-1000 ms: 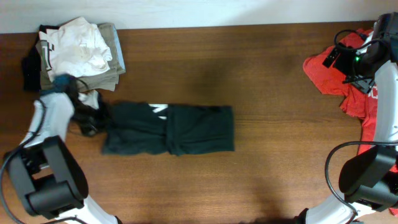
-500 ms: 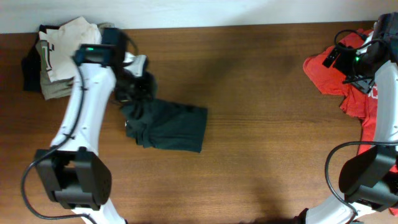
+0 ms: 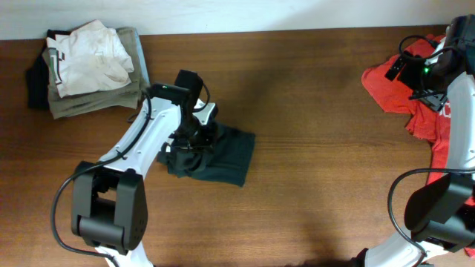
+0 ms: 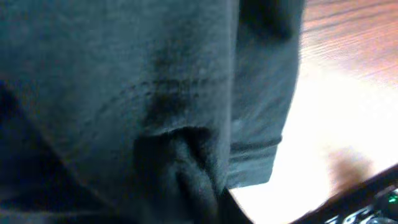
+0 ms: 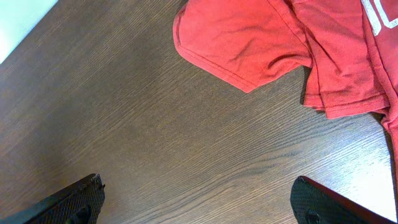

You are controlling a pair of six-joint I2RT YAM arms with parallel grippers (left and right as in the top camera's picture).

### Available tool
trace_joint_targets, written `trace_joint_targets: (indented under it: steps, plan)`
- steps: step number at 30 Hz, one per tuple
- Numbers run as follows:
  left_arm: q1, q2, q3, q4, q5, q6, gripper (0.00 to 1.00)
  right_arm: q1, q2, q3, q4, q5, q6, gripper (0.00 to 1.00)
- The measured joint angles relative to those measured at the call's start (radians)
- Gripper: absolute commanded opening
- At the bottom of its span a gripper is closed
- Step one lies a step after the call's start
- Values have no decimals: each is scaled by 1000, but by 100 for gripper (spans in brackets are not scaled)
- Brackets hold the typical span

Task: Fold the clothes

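Note:
The black T-shirt (image 3: 223, 152) lies on the table left of centre, folded over into a short, thick bundle. My left gripper (image 3: 191, 132) is held up over its middle, shut on bunched black fabric. In the left wrist view the black T-shirt (image 4: 124, 81) fills nearly the whole frame, with a hemmed edge at the right and a pinched fold at the bottom. My right gripper (image 3: 424, 73) hovers at the far right by the red T-shirt; in the right wrist view it (image 5: 199, 205) is open and empty over bare wood.
A stack of white and khaki folded garments (image 3: 89, 63) sits at the back left corner. A crumpled red T-shirt (image 3: 393, 85) with white lettering lies at the right edge and also shows in the right wrist view (image 5: 249, 37). The table (image 3: 319, 148) is brown wood.
My left arm swung from the shirt's left end up and over to the right, carrying fabric with it. The long black strip is now a shorter bundle. The right arm has not moved.

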Motion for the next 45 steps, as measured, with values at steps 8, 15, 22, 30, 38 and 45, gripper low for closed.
trace_joint_targets:
  steps: [8, 15, 22, 30, 38, 45]
  plan:
    - [-58, 0, -3, 166, 32, -87, 38, 0, 0, 0, 0, 0, 0, 99]
    - [-138, 15, -5, 248, 44, -97, 37, 0, 0, 0, 0, 0, 0, 99]
    - [-169, 19, 163, 98, 28, -84, 37, 0, 0, 0, -2, 0, 0, 99]
    - [-22, 8, 311, -47, -108, -62, 60, 0, 0, 0, 0, 0, 0, 99]
    - [-108, 182, 228, -7, -58, -59, 20, 0, 0, 0, 0, 0, 0, 99]
    - [-160, 209, 225, -23, -23, -59, 0, 0, 0, 0, 0, 0, 0, 99]
